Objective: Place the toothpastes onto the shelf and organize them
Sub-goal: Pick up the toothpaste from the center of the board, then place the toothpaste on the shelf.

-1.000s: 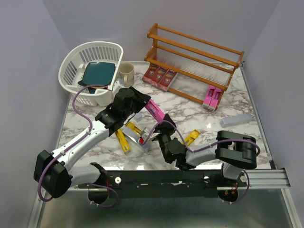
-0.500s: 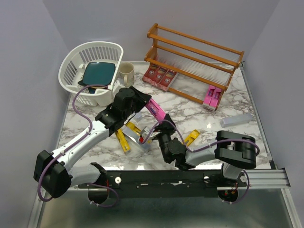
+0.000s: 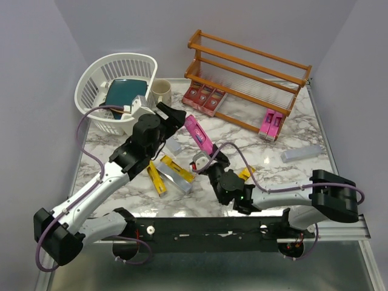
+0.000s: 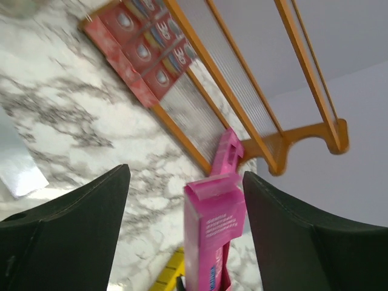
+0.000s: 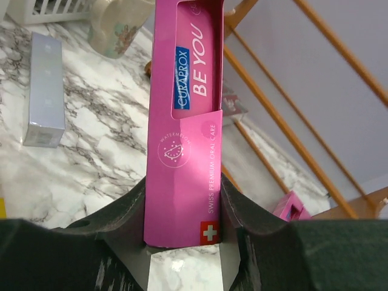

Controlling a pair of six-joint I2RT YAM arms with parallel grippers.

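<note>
Clearly, the right end effector (image 5: 183,209) is clamped on the lower end of a magenta-pink toothpaste carton (image 5: 185,115), holding it tilted above the desk (image 3: 254,142) in front of the shelf (image 3: 248,68). The left end effector (image 4: 185,174) has its fingers spread wide on either side of that carton's upper end without touching it. Three red cartons (image 3: 204,97) lie side by side at the left of the shelf's bottom tier, two pink cartons (image 3: 271,125) lie at its right end, and a silver-grey carton (image 3: 301,153) and yellow cartons (image 3: 156,179) lie on the desk
</note>
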